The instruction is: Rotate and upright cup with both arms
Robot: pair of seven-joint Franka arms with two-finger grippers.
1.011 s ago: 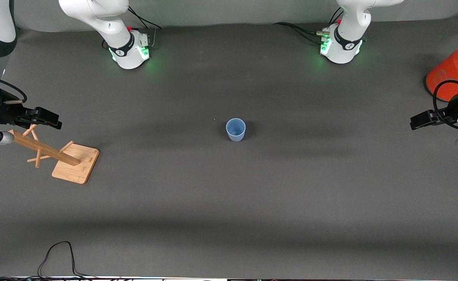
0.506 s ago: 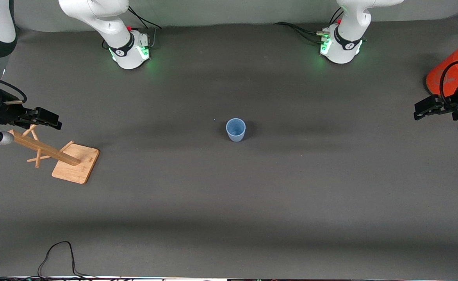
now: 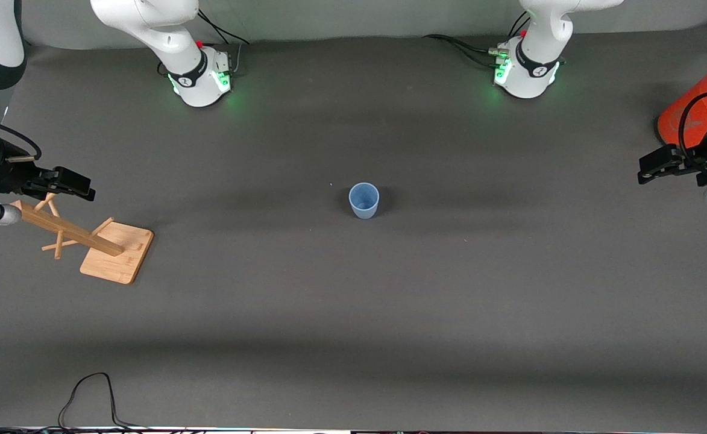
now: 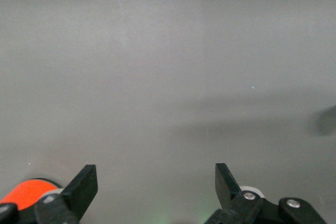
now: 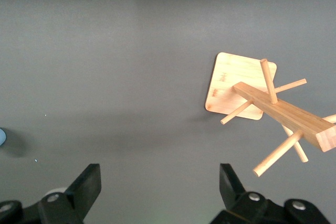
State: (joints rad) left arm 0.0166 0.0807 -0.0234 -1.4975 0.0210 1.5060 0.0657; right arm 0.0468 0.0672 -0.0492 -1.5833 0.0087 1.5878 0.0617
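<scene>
small pale-blue plastic cup [image 3: 363,200] stands mouth-up at mid-table, untouched. left gripper [image 4: 156,184] hangs, fingers apart, over the orange cylinder [image 3: 691,117]; right gripper [image 5: 160,184], also spread, over the wooden peg rack [image 3: 85,232]. uprighting looks done; nothing apparently remains.

My bench in a robotics lab.

I work at a table [image 3: 353,313] under a plain dark grey mat, my two white arms bolted down on green-lit bases [image 3: 205,81], cables [image 3: 88,398] trailing along its edge, and only odd test props about: a wooden peg rack [image 3: 97,241] and an orange cylinder [image 3: 688,114].
</scene>
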